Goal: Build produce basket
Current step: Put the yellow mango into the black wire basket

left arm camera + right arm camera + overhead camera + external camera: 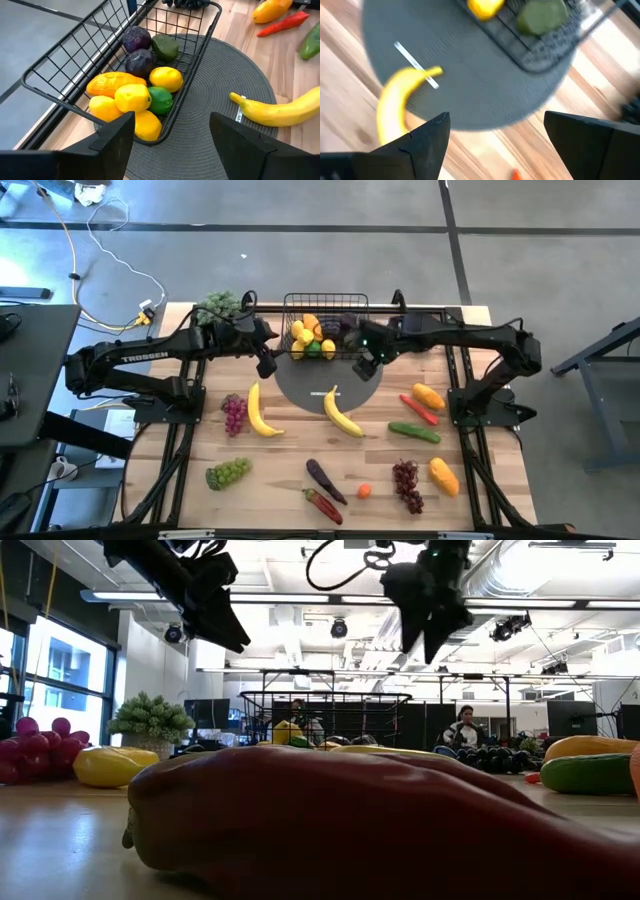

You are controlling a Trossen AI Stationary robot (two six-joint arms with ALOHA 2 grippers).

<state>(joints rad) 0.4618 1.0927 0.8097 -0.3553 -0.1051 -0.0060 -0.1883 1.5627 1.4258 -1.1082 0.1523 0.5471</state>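
The black wire basket (pixel 325 330) stands on the far part of a round grey mat (pixel 330 383). It holds lemons, a lime, an orange mango, two dark purple fruits and a green avocado (pixel 165 47). My left gripper (pixel 266 364) hovers open above the basket's left near corner (pixel 150 137). My right gripper (pixel 366 366) hovers open above the basket's right near corner, over the mat (pixel 485 90). Two bananas (pixel 342 415) (pixel 260 412), grapes (pixel 233 413), peppers, cucumber (pixel 414 431) and mangoes lie loose on the table.
A grey-green leafy bunch (pixel 220 305) sits at the far left corner. Green grapes (pixel 228 472), an eggplant (pixel 324 478), a red pepper (pixel 322 505), dark red grapes (pixel 406 483) and a mango (pixel 444 475) lie toward the near edge. A red pepper (pixel 330 830) fills the low view's foreground.
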